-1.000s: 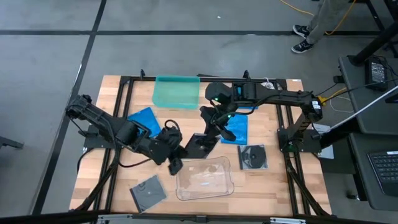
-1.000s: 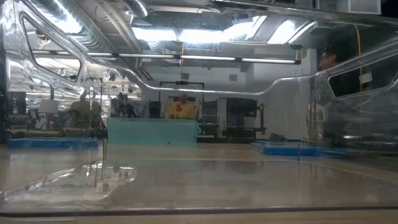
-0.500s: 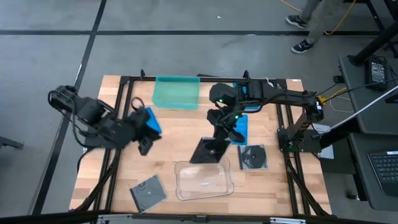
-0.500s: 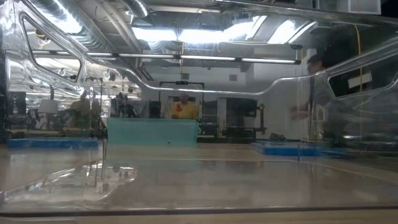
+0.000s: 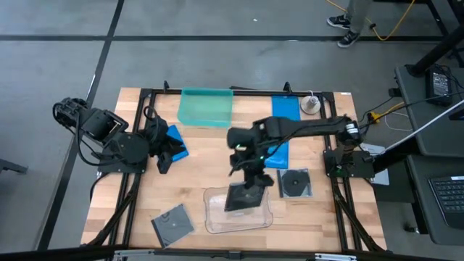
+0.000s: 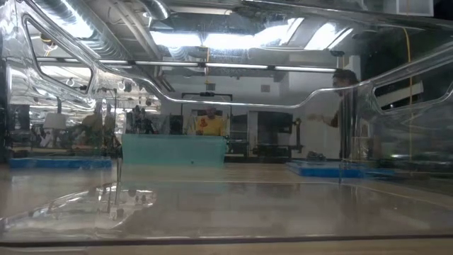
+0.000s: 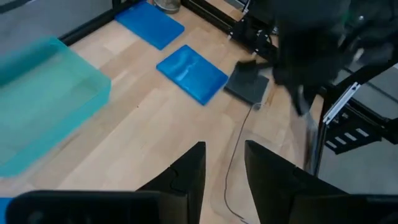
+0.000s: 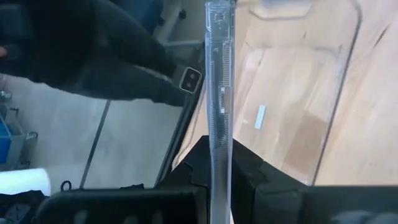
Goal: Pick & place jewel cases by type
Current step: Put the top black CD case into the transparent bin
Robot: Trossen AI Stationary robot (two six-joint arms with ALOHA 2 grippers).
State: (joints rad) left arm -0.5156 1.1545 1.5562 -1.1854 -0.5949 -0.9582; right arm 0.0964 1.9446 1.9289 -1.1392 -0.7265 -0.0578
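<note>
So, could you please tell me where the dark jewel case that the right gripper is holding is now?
In the high view, the dark jewel case sits in the right gripper, over the clear tray near the table's front centre, left of the case with a disc.

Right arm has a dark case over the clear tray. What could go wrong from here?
1. The right gripper pinches the dark jewel case only by its thin edge; it might twist or slip.
2. It hangs above the clear tray; released tilted, it may catch the rim.
3. The left gripper, open beside a blue case, looks clear.
</note>
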